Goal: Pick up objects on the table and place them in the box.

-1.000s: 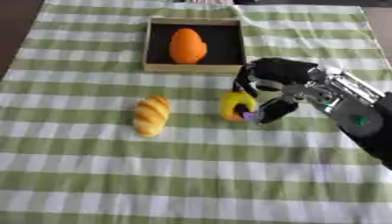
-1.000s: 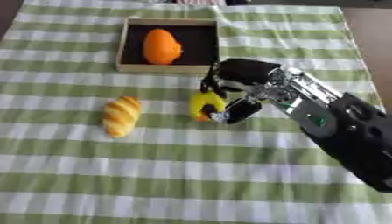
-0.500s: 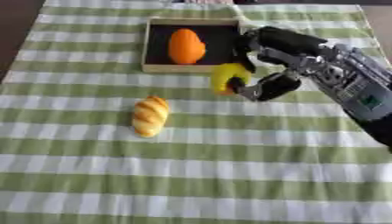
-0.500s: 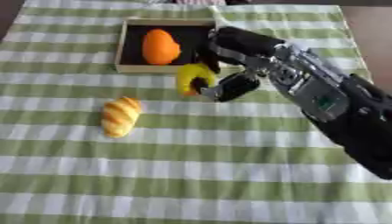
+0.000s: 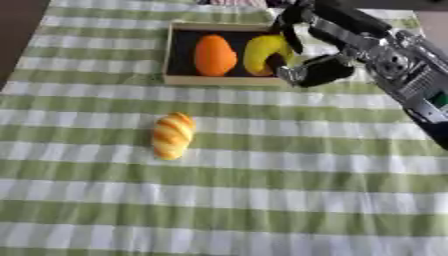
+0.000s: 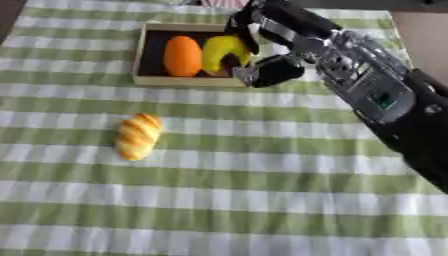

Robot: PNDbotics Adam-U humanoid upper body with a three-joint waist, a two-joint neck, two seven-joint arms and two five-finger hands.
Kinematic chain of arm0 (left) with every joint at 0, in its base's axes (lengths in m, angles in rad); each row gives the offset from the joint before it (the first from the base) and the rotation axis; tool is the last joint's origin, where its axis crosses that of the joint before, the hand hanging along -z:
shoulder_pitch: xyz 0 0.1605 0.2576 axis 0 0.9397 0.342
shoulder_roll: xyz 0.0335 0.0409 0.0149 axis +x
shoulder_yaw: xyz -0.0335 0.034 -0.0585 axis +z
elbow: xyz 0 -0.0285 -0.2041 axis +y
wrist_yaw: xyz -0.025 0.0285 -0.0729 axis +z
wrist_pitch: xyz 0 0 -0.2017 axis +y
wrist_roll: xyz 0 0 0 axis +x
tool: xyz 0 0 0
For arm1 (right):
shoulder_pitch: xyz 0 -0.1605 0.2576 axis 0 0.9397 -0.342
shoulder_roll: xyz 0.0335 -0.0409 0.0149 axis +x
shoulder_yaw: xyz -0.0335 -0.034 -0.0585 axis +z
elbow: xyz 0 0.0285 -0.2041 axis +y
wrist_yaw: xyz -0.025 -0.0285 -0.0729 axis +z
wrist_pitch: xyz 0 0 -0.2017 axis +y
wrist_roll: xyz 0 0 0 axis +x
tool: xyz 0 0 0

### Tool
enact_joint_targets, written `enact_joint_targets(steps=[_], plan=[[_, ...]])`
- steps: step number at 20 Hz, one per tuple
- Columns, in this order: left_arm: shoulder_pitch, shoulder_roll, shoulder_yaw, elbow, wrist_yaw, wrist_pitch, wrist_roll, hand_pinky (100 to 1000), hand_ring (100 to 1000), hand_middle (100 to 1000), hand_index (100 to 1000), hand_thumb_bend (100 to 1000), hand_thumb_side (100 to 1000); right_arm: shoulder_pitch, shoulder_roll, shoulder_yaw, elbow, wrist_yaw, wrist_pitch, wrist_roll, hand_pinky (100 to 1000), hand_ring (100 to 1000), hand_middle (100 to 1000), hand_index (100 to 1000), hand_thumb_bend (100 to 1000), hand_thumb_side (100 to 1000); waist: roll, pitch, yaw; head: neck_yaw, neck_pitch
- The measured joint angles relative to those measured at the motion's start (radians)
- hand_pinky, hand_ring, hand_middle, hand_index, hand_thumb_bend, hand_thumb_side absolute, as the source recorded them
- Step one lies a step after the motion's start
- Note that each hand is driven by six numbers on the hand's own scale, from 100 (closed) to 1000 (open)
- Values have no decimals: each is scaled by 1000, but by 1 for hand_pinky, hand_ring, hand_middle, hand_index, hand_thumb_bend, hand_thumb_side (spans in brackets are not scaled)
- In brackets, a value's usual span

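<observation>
One item already sits inside the box (image 5: 179, 79): an orange fruit (image 5: 215, 54) on its left side. Above its right side is a yellow fruit (image 5: 263, 50), which the right hand (image 5: 311, 60) is holding from the box's right edge. Its fingers (image 6: 241, 26) curl over the far side of the yellow fruit while the thumb comes in from the near side, so the fruit looks pinched and not yet released. It does not rest on the box floor yet.

To finish this step well, I would lower until the fruit bears on the floor, spread the fingers, then lift straight up so the thumb does not catch the near wall or nudge the orange fruit just beside it.

One bread roll (image 5: 172, 135) remains on the striped counter (image 5: 262, 200), well apart from the box, toward the near left. Open cloth surrounds it on every side, giving plenty of room for an approach. The left hand shows in neither view.
</observation>
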Motion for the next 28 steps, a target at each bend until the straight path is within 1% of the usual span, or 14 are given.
enact_joint_targets(steps=[4,8,16,17,18,21,25,27,28], plan=[[-22,0,-3,-2,4,2,-3,748,725,624,822,100,567,-3,-9,-2,13,11,-6,-40,831,707,252,383,100,201,-7,8,24,-20,-13],[-35,-1,-13,-3,9,-3,-13,748,724,624,822,100,566,-14,-17,-16,70,40,-22,-111,831,710,250,381,100,198,-18,26,61,-48,-29],[-52,-1,-14,3,13,-21,-23,747,721,622,822,100,565,-27,-41,-72,188,55,-58,-251,826,711,249,379,100,199,-43,68,139,-103,-71],[-52,-1,-13,4,13,-24,-23,747,721,622,822,100,565,-27,-43,-80,203,58,-60,-264,825,711,249,379,100,124,-46,73,144,-108,-76],[-52,-1,-13,6,13,-26,-24,747,720,622,822,100,565,-27,-45,-88,217,62,-63,-277,825,712,250,381,100,198,-49,78,148,-112,-79],[-55,-1,-13,12,13,-33,-28,747,720,621,822,100,565,-27,-51,-106,261,78,-67,-307,828,719,255,388,100,198,-56,92,161,-120,-92],[-64,-1,-13,16,16,-39,-33,747,719,621,822,100,565,-33,-50,-113,306,110,-76,-324,829,735,290,424,100,200,-63,102,172,-126,-105],[-65,-1,-13,16,19,-41,-35,747,718,620,822,100,565,-35,-50,-114,319,133,-80,-323,835,764,356,488,100,206,-65,104,173,-126,-106],[-66,-1,-13,16,20,-41,-36,747,718,620,822,100,565,-35,-50,-113,324,146,-82,-320,843,798,421,547,100,214,-67,105,173,-127,-106]])
